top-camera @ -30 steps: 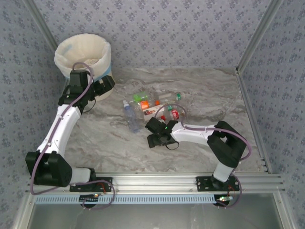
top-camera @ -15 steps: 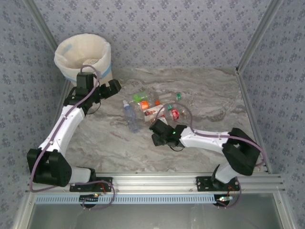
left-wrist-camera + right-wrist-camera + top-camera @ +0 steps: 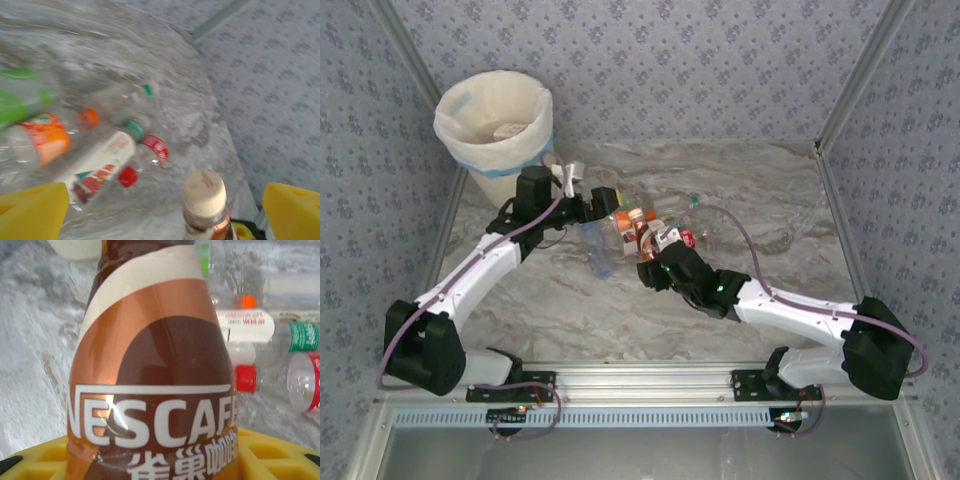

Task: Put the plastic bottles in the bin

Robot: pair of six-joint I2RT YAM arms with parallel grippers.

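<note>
The right gripper (image 3: 649,248) is clamped on a brown-labelled Nescafé bottle (image 3: 150,365). The bottle stands upright between its yellow fingers (image 3: 270,455), which press on the lower part of the label. Just beyond this gripper, the loose plastic bottles (image 3: 100,162) lie on their sides on the marble table (image 3: 750,190), with orange, white and red labels. The right arm stretches low from the near right corner toward the middle.

The left gripper (image 3: 160,214) is spread wide and holds nothing. The Nescafé bottle's cream cap rises in the gap between its fingers, clear of both. The left arm reaches forward and rightward, its wrist turned toward the pile. The bin (image 3: 505,160) stands behind this gripper and to its left.
</note>
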